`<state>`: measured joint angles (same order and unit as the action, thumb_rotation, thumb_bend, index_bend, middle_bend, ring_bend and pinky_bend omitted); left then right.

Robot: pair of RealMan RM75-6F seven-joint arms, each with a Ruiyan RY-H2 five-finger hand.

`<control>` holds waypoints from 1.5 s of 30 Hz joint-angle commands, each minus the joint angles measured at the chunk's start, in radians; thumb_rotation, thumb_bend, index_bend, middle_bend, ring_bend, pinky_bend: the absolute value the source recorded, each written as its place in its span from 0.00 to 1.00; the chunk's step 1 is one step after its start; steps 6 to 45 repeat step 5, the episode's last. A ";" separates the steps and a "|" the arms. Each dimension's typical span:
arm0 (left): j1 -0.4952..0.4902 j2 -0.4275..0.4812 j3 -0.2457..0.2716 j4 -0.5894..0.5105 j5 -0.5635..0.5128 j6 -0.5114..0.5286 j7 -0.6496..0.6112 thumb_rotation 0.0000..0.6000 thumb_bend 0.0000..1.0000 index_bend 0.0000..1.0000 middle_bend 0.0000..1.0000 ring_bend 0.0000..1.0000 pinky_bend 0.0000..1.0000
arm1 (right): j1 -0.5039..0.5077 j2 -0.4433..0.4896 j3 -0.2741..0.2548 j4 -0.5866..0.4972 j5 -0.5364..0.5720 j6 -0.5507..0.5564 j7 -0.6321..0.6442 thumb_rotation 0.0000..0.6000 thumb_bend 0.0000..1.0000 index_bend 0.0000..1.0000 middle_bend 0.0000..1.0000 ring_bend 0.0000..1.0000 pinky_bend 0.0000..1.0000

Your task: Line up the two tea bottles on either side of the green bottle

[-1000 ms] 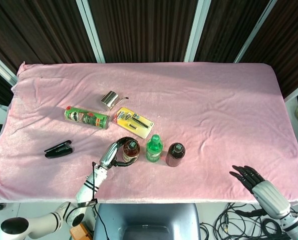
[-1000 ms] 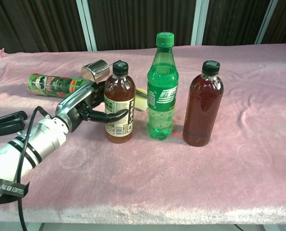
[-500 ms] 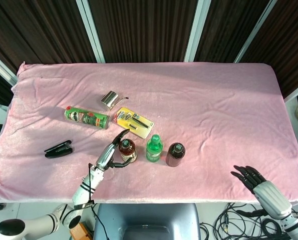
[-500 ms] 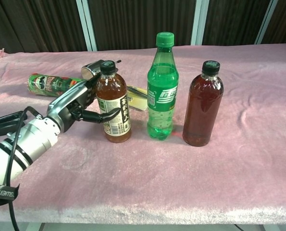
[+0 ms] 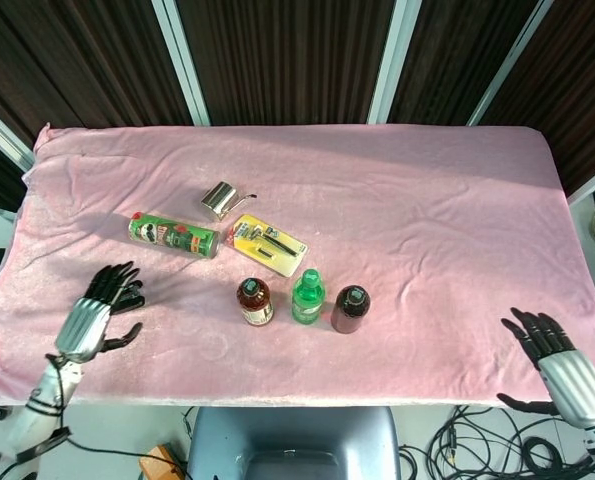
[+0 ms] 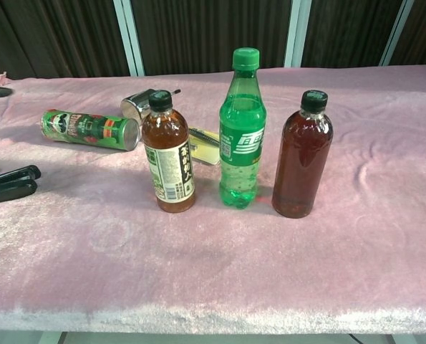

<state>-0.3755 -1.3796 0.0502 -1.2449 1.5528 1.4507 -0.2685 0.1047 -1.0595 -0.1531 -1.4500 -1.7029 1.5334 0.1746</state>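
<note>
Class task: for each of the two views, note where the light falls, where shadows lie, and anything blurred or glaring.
Head view: even light, a darker band across the far cloth; short soft shadows beside the bottles; sharp except for the slightly blurred left arm. Chest view: the green bottle glows through, with a bright patch at its base; glints on the tea bottles' shoulders; the background panels are dark.
</note>
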 commanded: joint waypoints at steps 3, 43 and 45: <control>0.169 0.226 0.069 -0.305 -0.069 0.061 0.256 1.00 0.31 0.00 0.00 0.00 0.00 | -0.047 -0.049 0.099 -0.077 0.162 -0.002 -0.265 1.00 0.18 0.00 0.00 0.00 0.00; 0.172 0.229 0.067 -0.311 -0.065 0.054 0.258 1.00 0.31 0.00 0.00 0.00 0.00 | -0.046 -0.045 0.100 -0.083 0.160 -0.012 -0.260 1.00 0.18 0.00 0.00 0.00 0.00; 0.172 0.229 0.067 -0.311 -0.065 0.054 0.258 1.00 0.31 0.00 0.00 0.00 0.00 | -0.046 -0.045 0.100 -0.083 0.160 -0.012 -0.260 1.00 0.18 0.00 0.00 0.00 0.00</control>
